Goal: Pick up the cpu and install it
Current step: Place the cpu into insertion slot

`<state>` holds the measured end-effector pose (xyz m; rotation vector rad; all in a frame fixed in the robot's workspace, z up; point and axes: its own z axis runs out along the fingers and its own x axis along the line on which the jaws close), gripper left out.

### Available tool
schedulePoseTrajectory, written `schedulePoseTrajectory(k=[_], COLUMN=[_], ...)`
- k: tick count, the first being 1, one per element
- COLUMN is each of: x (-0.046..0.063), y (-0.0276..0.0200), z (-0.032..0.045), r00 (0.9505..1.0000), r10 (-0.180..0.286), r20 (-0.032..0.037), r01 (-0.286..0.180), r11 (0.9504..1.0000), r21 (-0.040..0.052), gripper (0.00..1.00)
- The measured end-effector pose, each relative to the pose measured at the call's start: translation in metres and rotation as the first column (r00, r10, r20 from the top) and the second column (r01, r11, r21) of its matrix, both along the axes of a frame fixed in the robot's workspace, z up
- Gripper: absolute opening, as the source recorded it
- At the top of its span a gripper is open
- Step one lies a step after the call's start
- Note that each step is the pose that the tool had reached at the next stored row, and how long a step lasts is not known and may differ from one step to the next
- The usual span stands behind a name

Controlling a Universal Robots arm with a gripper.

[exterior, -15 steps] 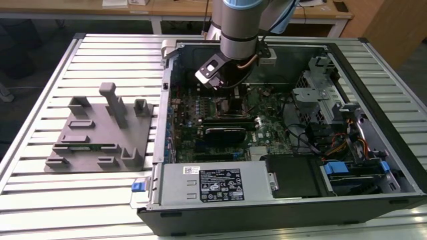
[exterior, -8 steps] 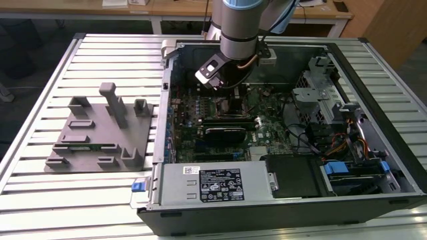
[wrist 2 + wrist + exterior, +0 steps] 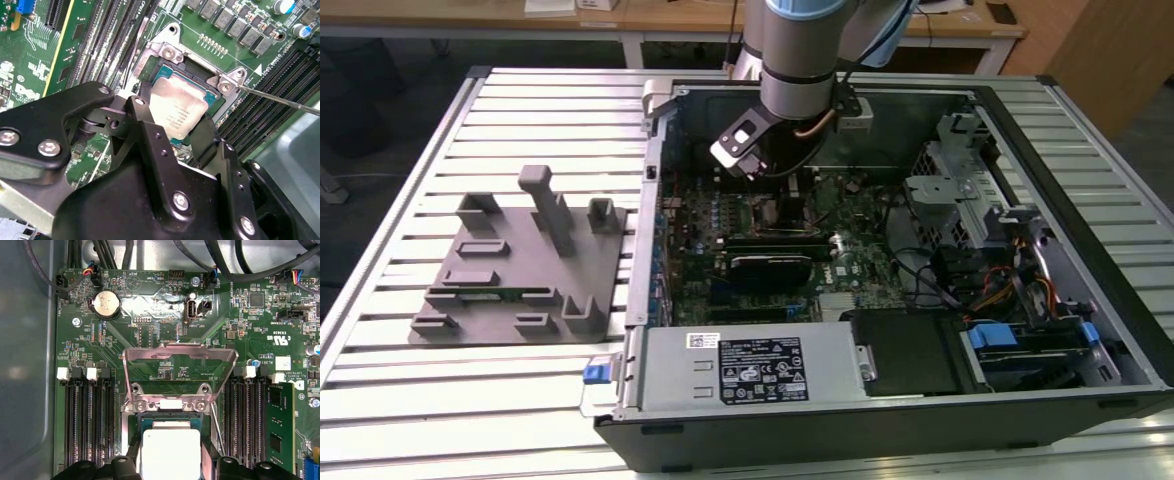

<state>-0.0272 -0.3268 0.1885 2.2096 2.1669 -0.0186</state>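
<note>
The cpu [image 3: 176, 107], a silvery square chip with a thin green rim, lies over the open motherboard socket [image 3: 165, 55]. In both wrist views my gripper [image 3: 174, 120] straddles it, one black finger [image 3: 141, 111] against each of two opposite sides. The first wrist view shows the cpu [image 3: 170, 452] just below the raised metal load plate [image 3: 180, 360], with my gripper [image 3: 170, 462] around it. I cannot tell whether the chip rests fully in the socket or hangs slightly above it. In the exterior view the arm reaches down into the open computer case, its gripper [image 3: 771, 185] low over the board.
A grey fixture block [image 3: 520, 270] stands on the slatted table at the exterior view's left. The socket's thin lever [image 3: 280, 100] sticks out beside the chip. Memory slots [image 3: 90, 415] flank the socket. A power supply [image 3: 747, 365] and drive cage [image 3: 974, 200] crowd the case.
</note>
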Motion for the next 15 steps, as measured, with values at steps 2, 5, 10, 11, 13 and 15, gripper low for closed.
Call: schedulePoseTrajectory(k=[2, 5, 10, 11, 13, 15], x=[0.0, 0.0, 0.0, 0.0, 0.0, 0.0], y=[0.0005, 0.0002, 0.0002, 0.0002, 0.0002, 0.0002], z=[-0.001, -0.0002, 0.0039, 0.0054, 0.008, 0.0096], r00=[1.0, 1.0, 1.0, 1.0, 1.0, 1.0], r10=[0.0, 0.0, 0.0, 0.0, 0.0, 0.0], r20=[0.0014, 0.0001, 0.0, 0.0001, 0.0001, 0.0001], r01=[0.0, 0.0, 0.0, 0.0, 0.0, 0.0], r11=[1.0, 1.0, 1.0, 1.0, 1.0, 1.0], r21=[0.0032, 0.0006, 0.0005, 0.0006, 0.0006, 0.0006], gripper=[0.55, 0.61, 0.61, 0.61, 0.61, 0.61])
